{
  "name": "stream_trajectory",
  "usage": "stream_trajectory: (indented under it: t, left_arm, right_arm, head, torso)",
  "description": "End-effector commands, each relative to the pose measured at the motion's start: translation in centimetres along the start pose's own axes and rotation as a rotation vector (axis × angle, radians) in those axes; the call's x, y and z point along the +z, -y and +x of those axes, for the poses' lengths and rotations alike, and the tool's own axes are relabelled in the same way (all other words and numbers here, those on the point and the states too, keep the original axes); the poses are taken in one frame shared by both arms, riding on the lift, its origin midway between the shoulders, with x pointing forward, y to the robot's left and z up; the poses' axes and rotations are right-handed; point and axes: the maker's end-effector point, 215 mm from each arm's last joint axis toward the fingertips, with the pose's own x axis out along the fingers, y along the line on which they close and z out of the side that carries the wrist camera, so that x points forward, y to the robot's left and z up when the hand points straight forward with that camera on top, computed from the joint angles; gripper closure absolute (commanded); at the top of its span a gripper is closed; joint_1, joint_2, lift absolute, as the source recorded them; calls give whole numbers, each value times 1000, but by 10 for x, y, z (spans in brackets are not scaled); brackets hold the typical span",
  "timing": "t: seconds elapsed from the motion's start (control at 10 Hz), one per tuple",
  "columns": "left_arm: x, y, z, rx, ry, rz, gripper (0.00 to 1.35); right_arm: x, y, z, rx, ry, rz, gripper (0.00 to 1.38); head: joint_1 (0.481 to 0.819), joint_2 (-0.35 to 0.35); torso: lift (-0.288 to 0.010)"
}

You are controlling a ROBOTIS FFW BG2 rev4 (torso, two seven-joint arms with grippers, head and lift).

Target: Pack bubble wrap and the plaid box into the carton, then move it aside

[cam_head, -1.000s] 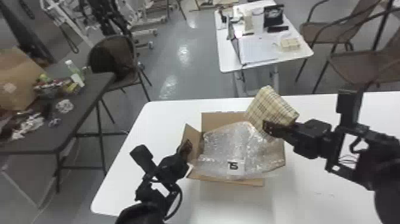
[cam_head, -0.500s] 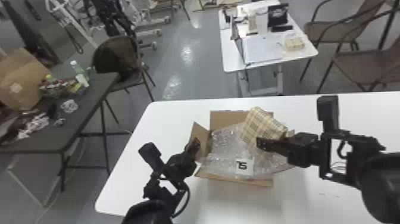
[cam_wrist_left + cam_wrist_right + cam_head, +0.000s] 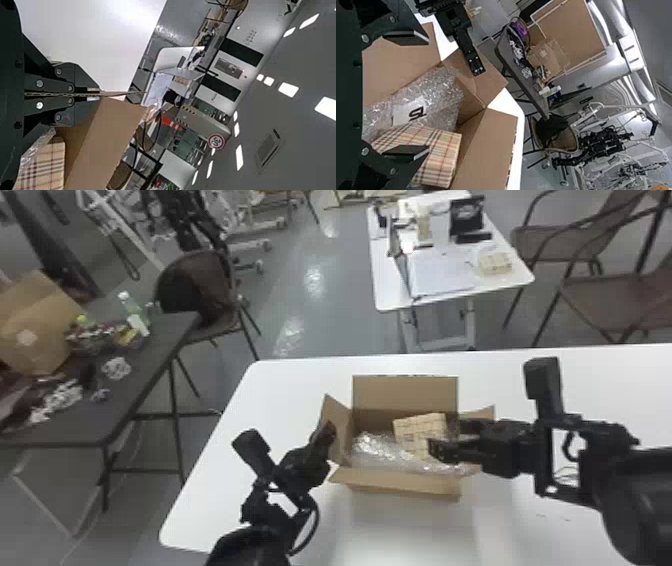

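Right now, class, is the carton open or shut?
Open: the carton's flaps stand spread, and the plaid box and bubble wrap show between them.

Beige plaid box (image 3: 419, 429), brown carton (image 3: 405, 484), white table (image 3: 590, 390)

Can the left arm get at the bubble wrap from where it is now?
Probably not as things stand: the left end effector is closed on the carton's side flap, beside the bubble wrap. It would likely have to let go first; the wrap's near part then looks uncovered from above.
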Motion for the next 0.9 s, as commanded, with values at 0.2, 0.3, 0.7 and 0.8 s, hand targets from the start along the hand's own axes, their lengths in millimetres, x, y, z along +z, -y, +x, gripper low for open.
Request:
stream_trajectory:
  t: [0.2,0.3,0.7,0.8]
  left_arm:
    - [2,-2,0,3,4,1,1210]
    - [2,-5,-3,10,7,-3,1210]
    - [7,-24,-16,47,35,-6,1210]
    - [7,-27,-20,57,45,-18,1210]
  right_arm:
    - [37,32,-53,-141,164,-170,113]
    - [36,50,-85,-231,233,-210,113]
    - [-59,111,-226,-599,293,-255,113]
    - [-84,113,-262,-710,300,-261,114]
  head:
    - [695,350]
    - [695,330]
    - [695,204]
    - [695,166]
  torso:
    - [-27]
    - [-27]
    - [-27]
    - [-27]
